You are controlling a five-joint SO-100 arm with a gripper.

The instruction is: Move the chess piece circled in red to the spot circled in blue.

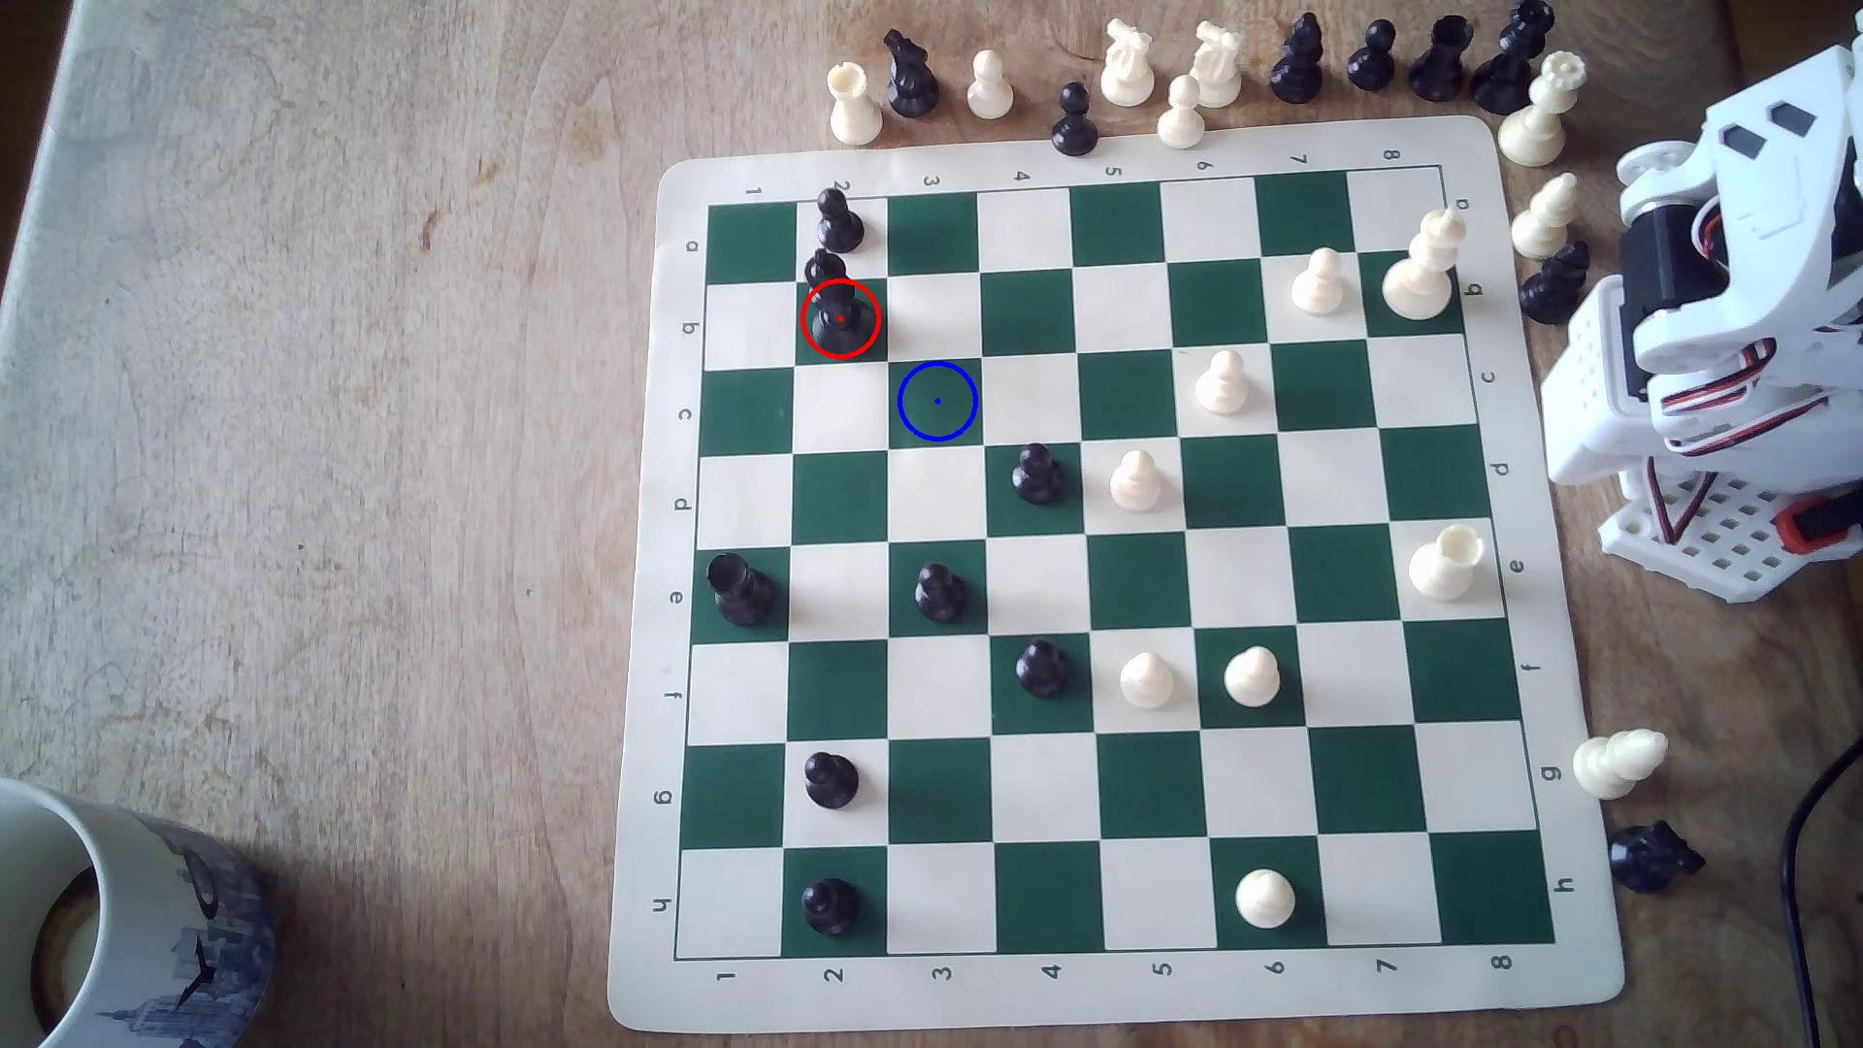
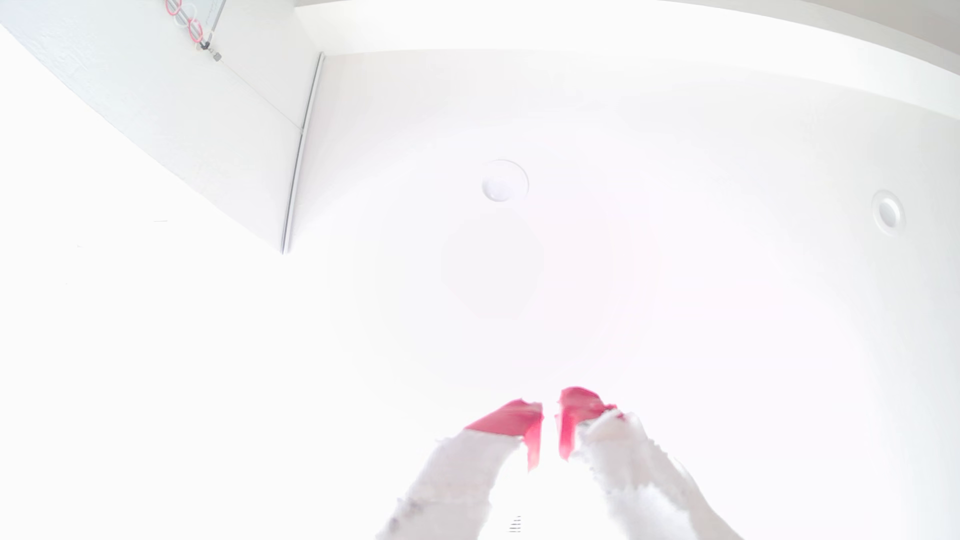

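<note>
A green-and-cream roll-up chess mat (image 1: 1109, 1008) lies on a worn wooden table (image 1: 353, 403), its border printed with the numbers 1 to 8 and the letters a to h. The tall glossy black chess piece with a flared collar (image 1: 840, 314) stands inside a thin red ring on the dark green square of row b, column 2, touching nothing but the board. A short black pawn (image 1: 825, 268) crowds just behind it, so the two outlines partly merge. Diagonally adjacent, the dark green square marked by a blue ring and centre dot (image 1: 938, 401) at row c, column 3 is bare. The white five-joint arm (image 1: 1714, 302) is folded off the board at the exterior view's right, cut by the frame edge. A printed ceramic mug (image 1: 121, 927) is cropped at the lower left corner. In the overexposed wrist view, the red-tipped white gripper (image 2: 550, 415) points at a pale ceiling, its tips nearly together, with a narrow gap and nothing between them
</note>
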